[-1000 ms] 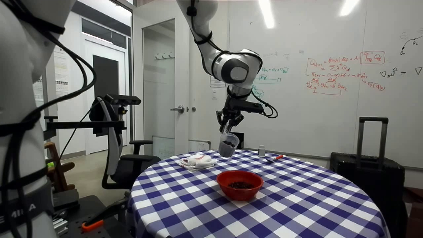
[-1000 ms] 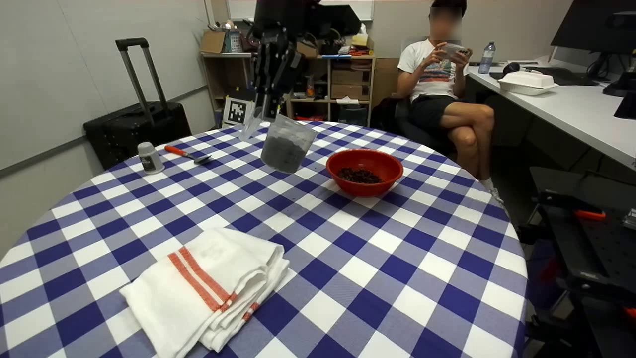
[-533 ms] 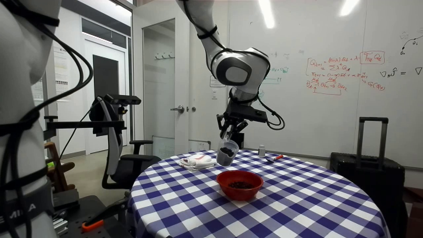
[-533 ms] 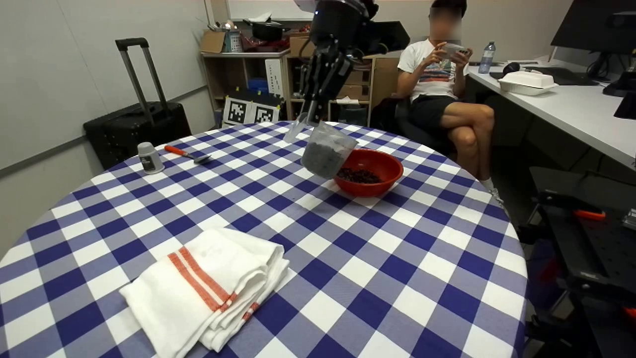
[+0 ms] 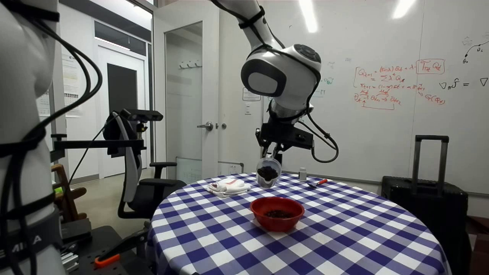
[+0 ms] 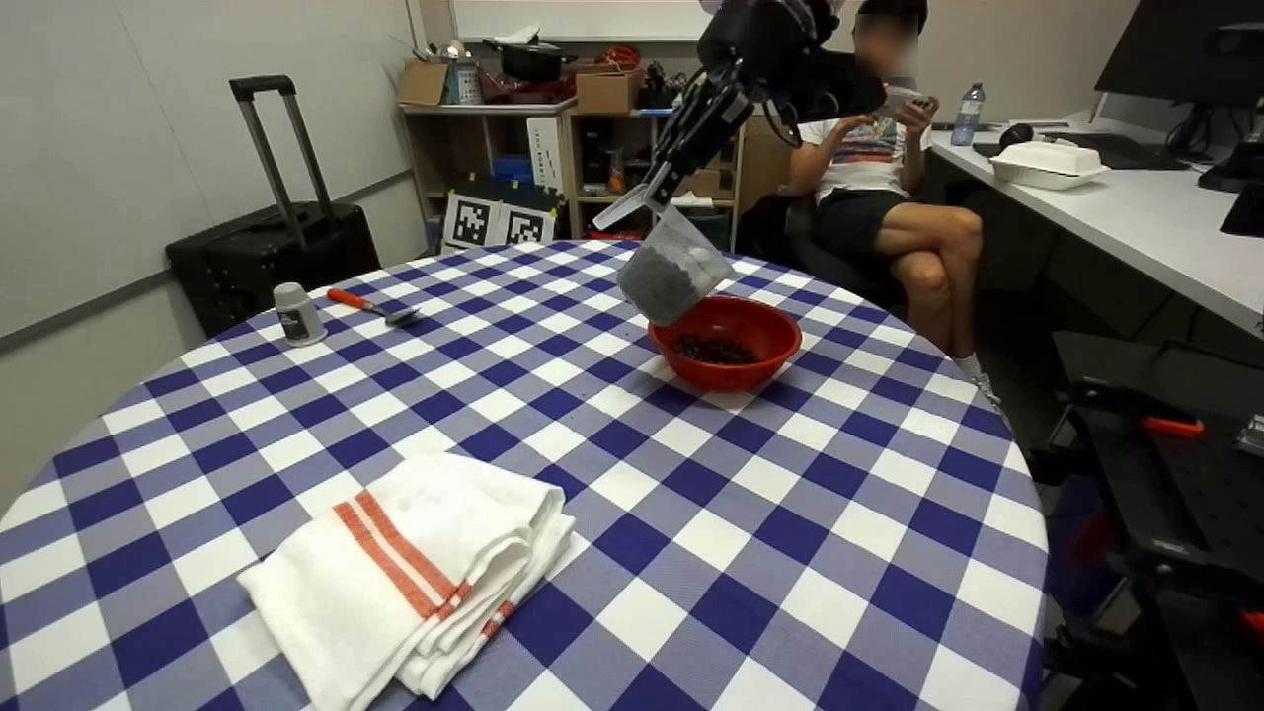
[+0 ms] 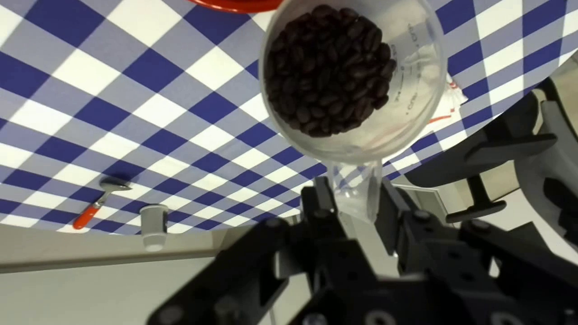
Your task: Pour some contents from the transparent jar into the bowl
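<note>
The transparent jar is a clear, measuring-cup-like container with a handle; it shows in both exterior views (image 5: 266, 184) (image 6: 660, 283) and in the wrist view (image 7: 420, 76). Dark beans (image 7: 329, 74) lie inside it. My gripper (image 7: 354, 194) is shut on the jar's handle; it also shows in both exterior views (image 5: 270, 152) (image 6: 660, 194). The jar is held in the air, tilted, its mouth facing toward the bowl's side. The red bowl (image 5: 267, 224) stands on the table below and beside the jar, with dark beans in it. The jar hides part of its rim in an exterior view (image 6: 726, 378).
A folded white towel (image 6: 395, 563) lies on the checkered tablecloth (image 6: 790, 553). A small grey-white bottle (image 6: 298, 318) and a spoon with a red handle (image 6: 360, 301) lie farther off. A person (image 6: 859, 168) sits beyond the table.
My gripper has carried the jar closer to the bowl. The jar has tilted further, its mouth turning toward the bowl, and more beans show in its mouth. The bowl has not moved.
</note>
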`<state>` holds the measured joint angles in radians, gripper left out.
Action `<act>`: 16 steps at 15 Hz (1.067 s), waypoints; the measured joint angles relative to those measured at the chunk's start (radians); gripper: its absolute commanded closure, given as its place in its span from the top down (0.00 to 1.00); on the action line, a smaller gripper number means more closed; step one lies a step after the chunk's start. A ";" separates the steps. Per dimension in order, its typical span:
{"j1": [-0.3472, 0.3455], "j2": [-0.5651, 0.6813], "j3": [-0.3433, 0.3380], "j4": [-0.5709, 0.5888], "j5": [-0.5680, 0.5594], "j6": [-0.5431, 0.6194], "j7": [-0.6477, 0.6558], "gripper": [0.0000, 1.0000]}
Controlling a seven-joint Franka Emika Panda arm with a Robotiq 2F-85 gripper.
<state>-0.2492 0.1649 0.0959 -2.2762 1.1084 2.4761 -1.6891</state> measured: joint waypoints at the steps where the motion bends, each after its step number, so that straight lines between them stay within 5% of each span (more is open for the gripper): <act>1: 0.004 -0.014 -0.018 -0.017 0.059 0.007 -0.037 0.07; 7: 0.032 -0.084 -0.114 -0.096 0.303 0.025 -0.220 0.07; 16: 0.063 -0.146 -0.172 -0.175 0.736 -0.014 -0.509 0.07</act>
<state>-0.1866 0.0190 -0.0760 -2.4507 1.8444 2.4620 -2.1985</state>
